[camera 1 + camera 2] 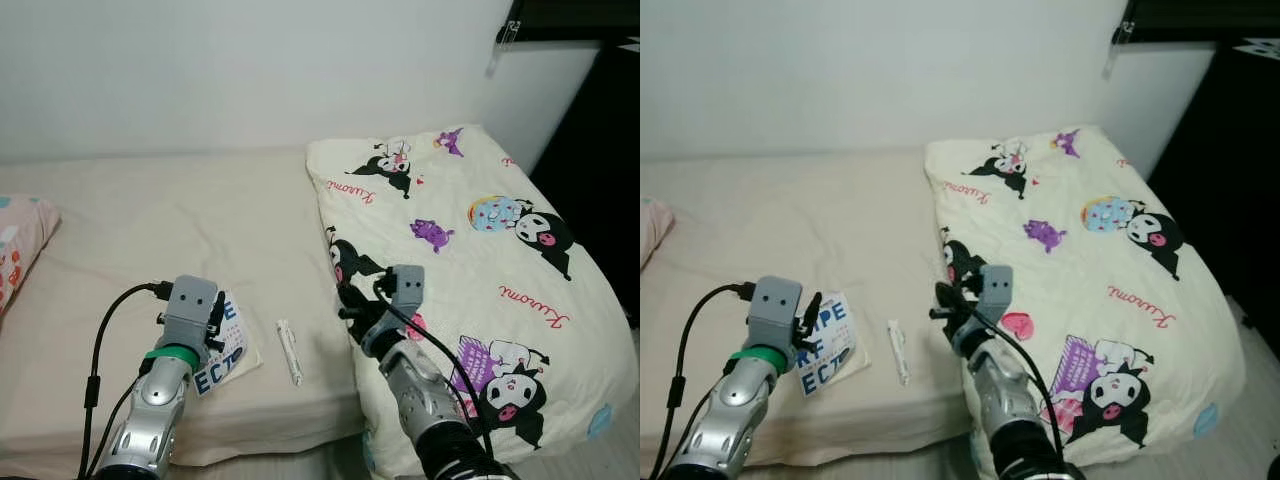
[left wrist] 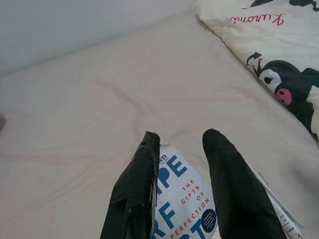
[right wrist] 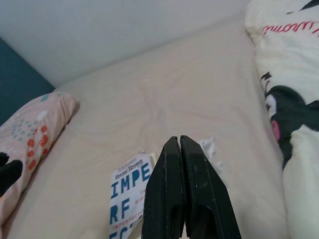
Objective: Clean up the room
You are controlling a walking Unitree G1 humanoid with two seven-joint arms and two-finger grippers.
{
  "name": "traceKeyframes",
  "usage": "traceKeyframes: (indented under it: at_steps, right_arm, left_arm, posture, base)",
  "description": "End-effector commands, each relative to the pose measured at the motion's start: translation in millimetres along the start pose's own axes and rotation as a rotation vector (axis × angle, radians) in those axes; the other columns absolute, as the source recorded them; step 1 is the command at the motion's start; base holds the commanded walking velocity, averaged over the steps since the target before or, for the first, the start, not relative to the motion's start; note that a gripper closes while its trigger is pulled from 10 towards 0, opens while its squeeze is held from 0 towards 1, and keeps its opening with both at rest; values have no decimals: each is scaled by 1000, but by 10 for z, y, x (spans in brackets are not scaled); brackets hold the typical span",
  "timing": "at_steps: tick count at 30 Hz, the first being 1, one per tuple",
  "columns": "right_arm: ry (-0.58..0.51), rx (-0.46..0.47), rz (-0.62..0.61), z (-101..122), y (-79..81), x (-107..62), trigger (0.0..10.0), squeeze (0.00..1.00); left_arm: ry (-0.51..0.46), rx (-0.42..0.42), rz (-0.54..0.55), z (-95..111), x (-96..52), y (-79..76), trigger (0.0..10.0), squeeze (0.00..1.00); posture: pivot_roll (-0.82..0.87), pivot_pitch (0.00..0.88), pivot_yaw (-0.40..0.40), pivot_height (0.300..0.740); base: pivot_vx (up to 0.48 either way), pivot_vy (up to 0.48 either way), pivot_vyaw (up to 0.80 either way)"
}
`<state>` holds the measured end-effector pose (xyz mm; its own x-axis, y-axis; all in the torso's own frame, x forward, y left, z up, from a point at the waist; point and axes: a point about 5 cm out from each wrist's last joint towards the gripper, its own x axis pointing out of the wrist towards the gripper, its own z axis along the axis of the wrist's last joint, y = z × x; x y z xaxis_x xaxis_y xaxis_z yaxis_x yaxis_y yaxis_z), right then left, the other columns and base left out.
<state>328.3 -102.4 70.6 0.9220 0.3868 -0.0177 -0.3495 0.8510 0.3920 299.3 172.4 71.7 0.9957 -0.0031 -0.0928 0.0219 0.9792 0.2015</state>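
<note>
Overhead, the left eye view shows a bed point(image 1: 150, 230) with a beige sheet against a white wall point(image 1: 250, 70). A cream duvet point(image 1: 480, 290) printed with black cartoon figures and red script lies over the bed's right side, and a pink pillow point(image 1: 18, 245) sits at the left edge. A white book point(image 1: 225, 350) with large blue letters "ECT" lies on the sheet near the front edge, just right of the left claw point(image 1: 213, 318). A small white tube point(image 1: 289, 352) lies beside the book, between the two arms. The right claw point(image 1: 350, 300) hovers at the duvet's edge, apart from both objects.

Similarly, the right eye view shows the same layout: the book reads "IPE", "RF" and "ECT" in blue, with the tube just to its right.

Next, the left wrist view looks along two black fingers point(image 2: 134, 194) held moderately apart with nothing between them. The book lies directly beneath them on the sheet, not gripped; its cover reads "PE", "F" and, in small red type, "THE GIFTS OF IMPERFECTION". Red script on the duvet reads "Kuromi".

Finally, the right wrist view shows its two black fingers point(image 3: 172, 199) pressed together, gripping nothing. Beyond the tips lies the book, reading "IMPE" and "RF", with a small dark line of print above that looks like "Brené Brown". The pink pillow, dotted orange and teal, lies at the left side.
</note>
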Motion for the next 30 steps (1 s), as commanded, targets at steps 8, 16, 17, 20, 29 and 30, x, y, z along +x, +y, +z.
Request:
traceKeyframes:
  at_steps: [8,16,17,20,29,30]
  right_arm:
    - [11,16,-9,-112,53,-16,10000,0]
    - [12,17,-7,-132,55,-26,10000,0]
    - [11,17,-6,-129,51,-27,10000,0]
    - [12,15,-4,-123,45,-27,10000,0]
    - [25,-1,-36,-132,-22,-55,10000,0]
    - [25,1,-38,-137,-29,-61,10000,0]
  left_arm:
    - [28,14,-30,-43,7,-47,10000,0]
    - [26,13,-49,-21,37,-117,10000,0]
    - [25,12,-51,-17,43,-133,10000,0]
    - [25,8,-55,-16,49,-152,10000,0]
    - [32,-14,-44,-21,61,-162,10000,0]
    - [34,-16,-39,-24,61,-149,10000,0]
  posture:
    - [78,0,70,740]
    - [68,0,70,740]
    - [67,0,70,740]
    - [65,0,71,740]
    - [63,0,71,740]
    - [63,0,71,740]
  base:
    - [0,0,0]
    - [0,0,0]
    - [0,0,0]
    - [0,0,0]
    - [0,0,0]
    - [0,0,0]
